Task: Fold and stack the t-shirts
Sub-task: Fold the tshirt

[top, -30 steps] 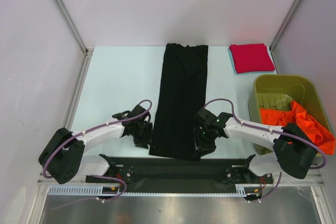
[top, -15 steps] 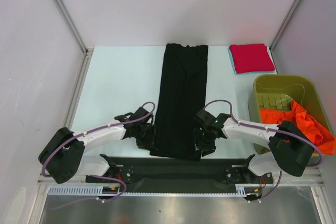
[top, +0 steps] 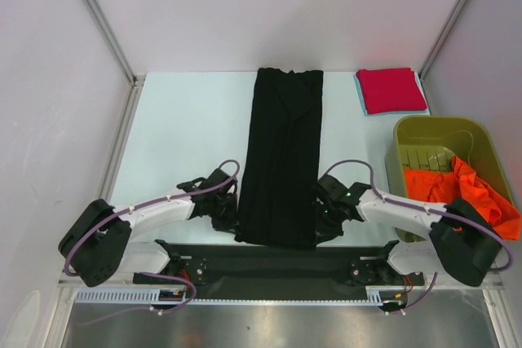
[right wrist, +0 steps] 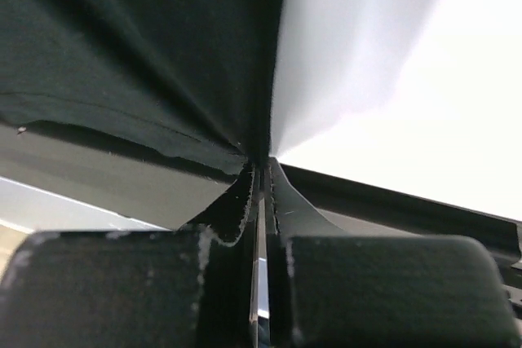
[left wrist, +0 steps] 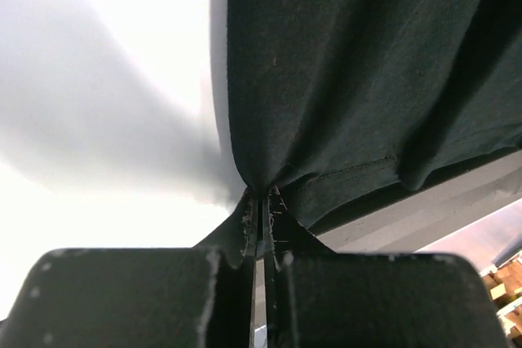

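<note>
A black t-shirt [top: 281, 152], folded into a long strip, runs from the table's back to its near edge. My left gripper [top: 231, 216] is shut on the strip's near left corner; the left wrist view shows the black cloth [left wrist: 359, 79] pinched at the tips of the left gripper [left wrist: 261, 195]. My right gripper [top: 323, 216] is shut on the near right corner, with the cloth [right wrist: 139, 46] bunched at the tips of the right gripper [right wrist: 262, 165]. A folded red t-shirt [top: 391, 90] lies at the back right. An orange t-shirt [top: 465, 191] hangs out of the bin.
An olive-green bin [top: 436, 140] stands at the right edge of the table. A light blue cloth edge [top: 360, 95] shows under the red shirt. The black base rail [top: 269, 266] runs along the near edge. White walls and metal posts enclose the table.
Both grippers moved in to the near corners of the black t-shirt and closed on them. The strip's near end now sits a little further to the right.
</note>
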